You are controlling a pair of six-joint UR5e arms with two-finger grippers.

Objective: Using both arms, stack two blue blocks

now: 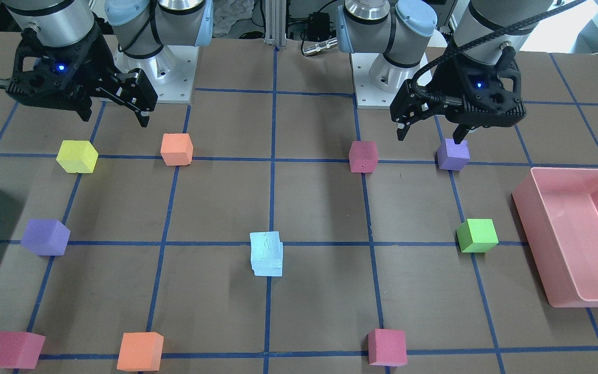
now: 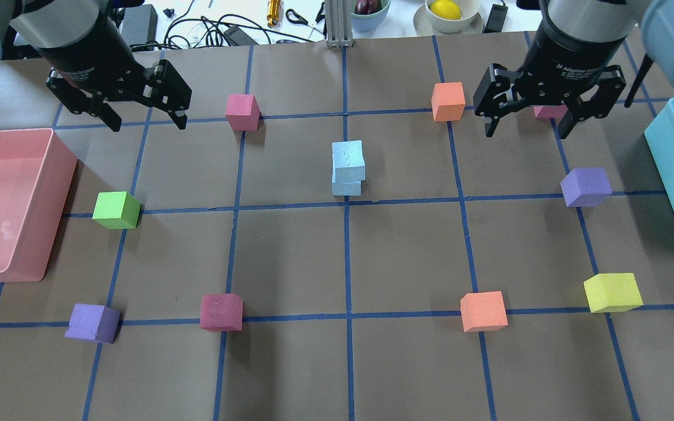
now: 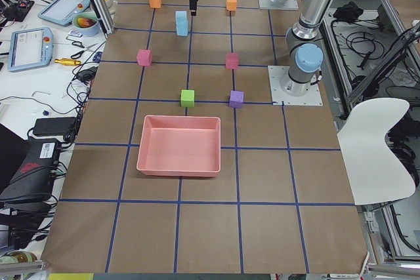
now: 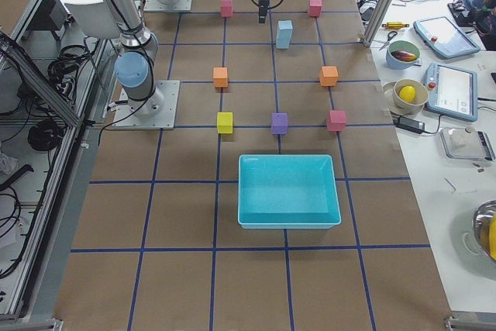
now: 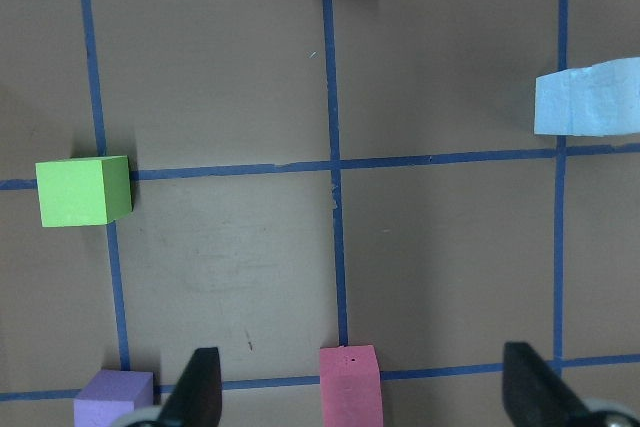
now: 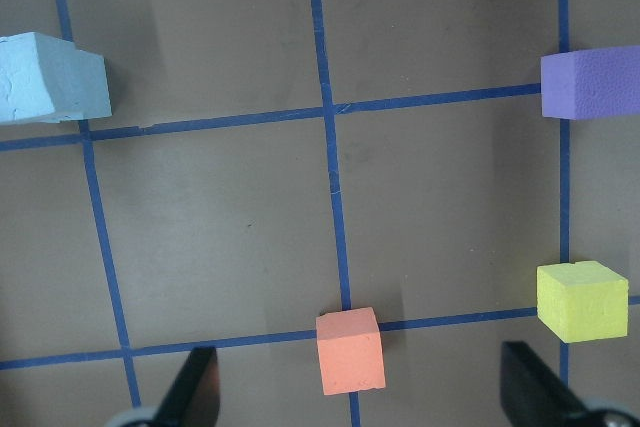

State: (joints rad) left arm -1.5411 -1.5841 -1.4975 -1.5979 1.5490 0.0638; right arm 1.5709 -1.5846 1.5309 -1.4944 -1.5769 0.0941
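Two pale sky-blue foam cubes (image 2: 348, 162) sit one on top of the other near the middle of the brown paper-covered desk (image 2: 290, 263), the upper cube turned slightly against the lower. The black two-finger left tool (image 2: 148, 124) and the matching right tool (image 2: 527, 131) both hang above the desk, fingers spread wide with nothing between them. The stack lies between the two tools, inward of each: it shows at the right edge of the left wrist view and at the left edge of the right wrist view. Neither arm looks clearly nearer, though the raised tools make that hard to judge. The stacking appears done, so no further grasp seems called for
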